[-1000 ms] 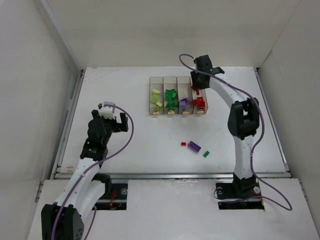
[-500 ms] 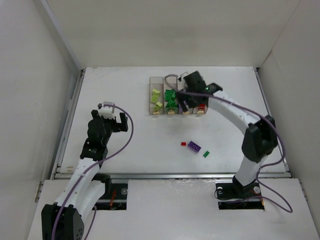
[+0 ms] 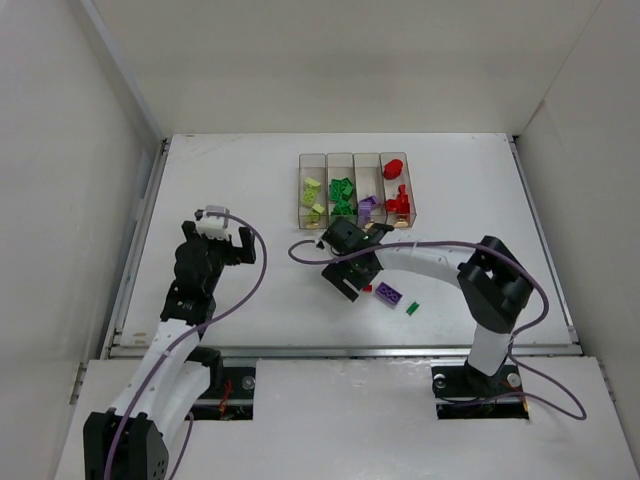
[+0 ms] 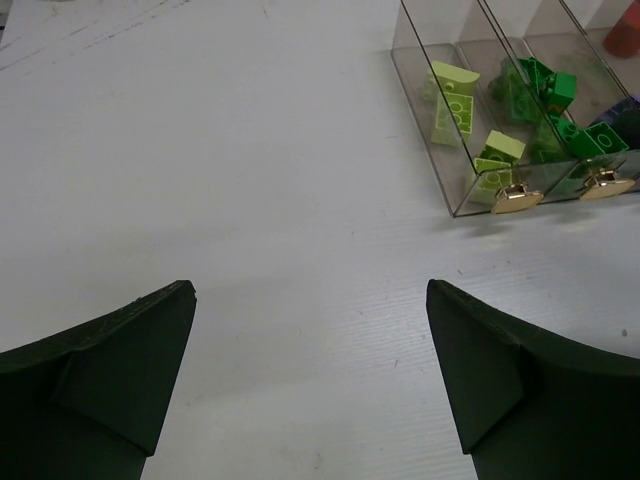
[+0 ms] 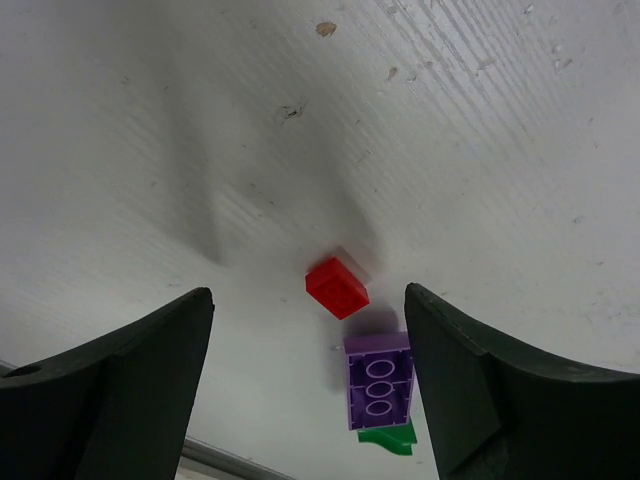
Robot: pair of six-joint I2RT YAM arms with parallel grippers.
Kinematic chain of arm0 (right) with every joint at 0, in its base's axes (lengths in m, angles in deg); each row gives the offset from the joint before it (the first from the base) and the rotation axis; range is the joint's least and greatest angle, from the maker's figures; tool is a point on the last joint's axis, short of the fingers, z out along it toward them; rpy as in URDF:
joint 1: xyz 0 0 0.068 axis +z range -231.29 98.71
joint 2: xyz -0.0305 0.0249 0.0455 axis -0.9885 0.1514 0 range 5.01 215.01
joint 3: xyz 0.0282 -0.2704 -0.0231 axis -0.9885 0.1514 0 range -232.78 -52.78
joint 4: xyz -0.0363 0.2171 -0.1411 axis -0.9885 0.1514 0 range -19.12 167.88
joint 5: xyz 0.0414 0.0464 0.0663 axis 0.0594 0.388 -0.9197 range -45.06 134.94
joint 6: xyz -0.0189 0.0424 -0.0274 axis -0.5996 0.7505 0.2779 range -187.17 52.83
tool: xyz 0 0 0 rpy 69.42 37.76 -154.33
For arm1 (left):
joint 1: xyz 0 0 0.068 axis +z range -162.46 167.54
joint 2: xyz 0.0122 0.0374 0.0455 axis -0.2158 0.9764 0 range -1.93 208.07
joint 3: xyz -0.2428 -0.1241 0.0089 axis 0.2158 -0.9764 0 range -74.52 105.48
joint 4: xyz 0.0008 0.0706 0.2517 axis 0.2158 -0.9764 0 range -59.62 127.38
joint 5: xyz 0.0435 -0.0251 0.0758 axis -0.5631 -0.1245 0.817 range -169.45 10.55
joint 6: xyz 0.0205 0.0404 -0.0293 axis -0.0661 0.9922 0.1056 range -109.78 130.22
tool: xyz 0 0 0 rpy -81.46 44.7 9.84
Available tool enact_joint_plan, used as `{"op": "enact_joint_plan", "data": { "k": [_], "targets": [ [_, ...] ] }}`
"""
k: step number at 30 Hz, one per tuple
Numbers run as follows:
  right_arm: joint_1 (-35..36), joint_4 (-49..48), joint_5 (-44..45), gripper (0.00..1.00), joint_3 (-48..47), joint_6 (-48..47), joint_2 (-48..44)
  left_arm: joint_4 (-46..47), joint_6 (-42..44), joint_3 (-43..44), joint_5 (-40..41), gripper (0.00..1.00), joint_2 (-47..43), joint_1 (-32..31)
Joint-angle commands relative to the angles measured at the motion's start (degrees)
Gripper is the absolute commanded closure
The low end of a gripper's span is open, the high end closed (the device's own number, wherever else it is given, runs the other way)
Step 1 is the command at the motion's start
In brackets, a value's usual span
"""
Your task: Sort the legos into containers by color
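Four clear containers (image 3: pixel 312 163) stand in a row at the back, holding yellow-green legos (image 3: pixel 314 196), green legos (image 3: pixel 343 194), purple legos (image 3: pixel 368 205) and red legos (image 3: pixel 398 194). Three loose legos lie nearer the front: a small red brick (image 5: pixel 338 288), a purple brick (image 5: pixel 379 392) lying studs-down, and a green piece (image 5: pixel 388 438). My right gripper (image 3: pixel 346 272) hovers open just left of them, and in its wrist view the right gripper (image 5: pixel 308 292) has the red brick between its fingertips, untouched. My left gripper (image 4: pixel 310 290) is open and empty over bare table at the left.
White walls enclose the table on three sides. The left wrist view shows the yellow-green bin (image 4: pixel 420 110) and its gold knob (image 4: pixel 516 197) ahead to the right. A metal rail (image 3: pixel 340 350) runs along the table's near edge.
The right arm swung from above the red bin down and forward to the loose bricks, and its jaws opened wider. The left arm stayed still.
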Motion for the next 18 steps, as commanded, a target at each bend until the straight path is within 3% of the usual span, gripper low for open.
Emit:
{"op": "enact_joint_plan", "data": {
  "k": [1,9,13,17,18],
  "targets": [
    [0.08,-0.21,2.00,0.18,-0.08,-0.30,1.36,3.53,0.66,-0.74,-0.32,0.01,-1.61,0.27],
    [0.08,0.32,0.15,0.24,-0.08,-1.36,2.60,2.92,1.18,-0.74,0.21,0.01,-2.14,0.27],
    [0.08,1.46,0.15,0.32,-0.78,-1.36,5.75,2.92,1.18,-0.74,0.21,0.01,-2.14,0.27],
    [0.08,2.16,0.15,0.53,-2.10,-0.83,8.22,2.92,1.18,-0.74,0.21,0.01,-2.67,0.27],
    [0.08,2.17,0.15,0.63,-2.10,-0.83,8.23,2.92,1.18,-0.74,0.21,0.01,-2.67,0.27]
  ]
}}
